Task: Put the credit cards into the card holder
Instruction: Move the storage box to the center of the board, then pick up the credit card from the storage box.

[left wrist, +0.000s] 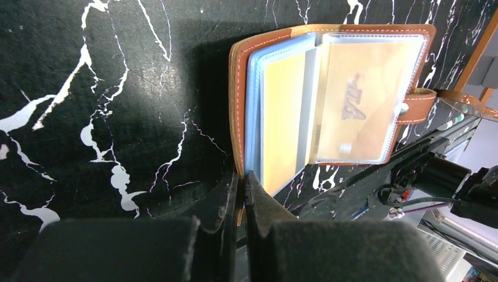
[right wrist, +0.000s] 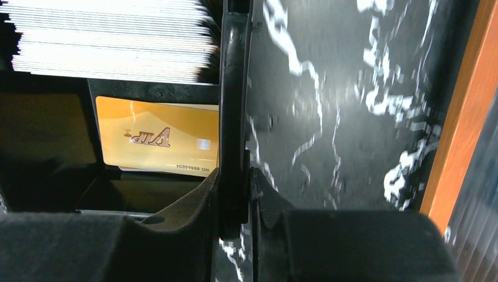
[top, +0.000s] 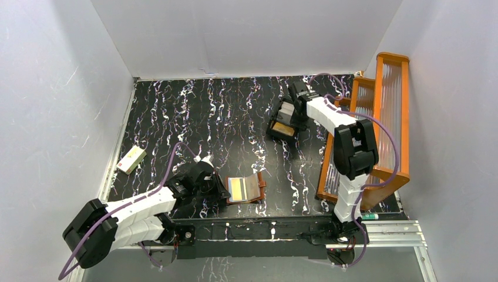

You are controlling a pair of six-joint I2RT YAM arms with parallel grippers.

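Card holder (left wrist: 352,106) lies open on marbled table (left wrist: 117,88), at near edge, just beside left arm. Left gripper (left wrist: 242,182) clenched on holder's left leather cover edge. Yellow card (left wrist: 285,117) sits in clear pocket; right pocket seemingly holds another, print blurred. Right gripper (right wrist: 236,176) at far side of table, fingers pinching wall of black tray (right wrist: 234,70). Inside tray: gold VIP card (right wrist: 158,138) lying flat, stack of white cards (right wrist: 111,41) in next compartment. Cream box (top: 131,159) well apart, at left.
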